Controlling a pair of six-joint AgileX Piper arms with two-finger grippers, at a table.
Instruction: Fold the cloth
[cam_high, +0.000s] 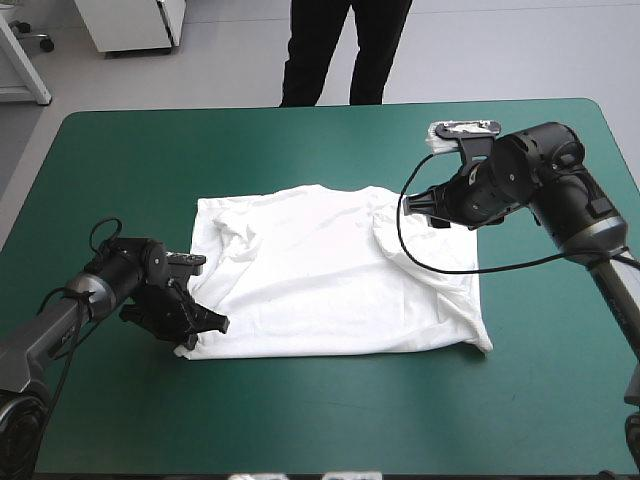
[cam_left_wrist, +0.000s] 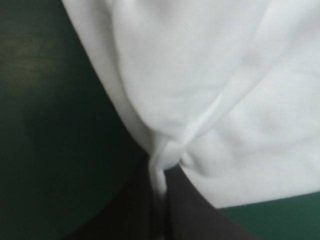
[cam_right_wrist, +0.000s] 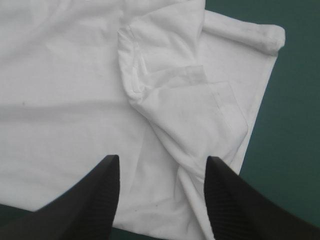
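pinching a corner of one white t-shirt (cam_high: 330, 270), two left fingers (cam_left_wrist: 187, 210), two right fingers (cam_right_wrist: 100, 195) apart above it

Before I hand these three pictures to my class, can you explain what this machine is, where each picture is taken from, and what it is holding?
This is a robot with two arms at a table with a teal-green cover. Each arm ends in a gripper: two black fingers that pinch together. One picture looks down from above and behind the robot. The other two come from cameras on the wrists, each looking along its own fingers. A white T-shirt lies spread on the table, with both sleeves folded in over it. The left gripper is shut on the T-shirt, pinching its near left corner. The right gripper is open and holds nothing; it is over the shirt's right side, near the sleeve there.
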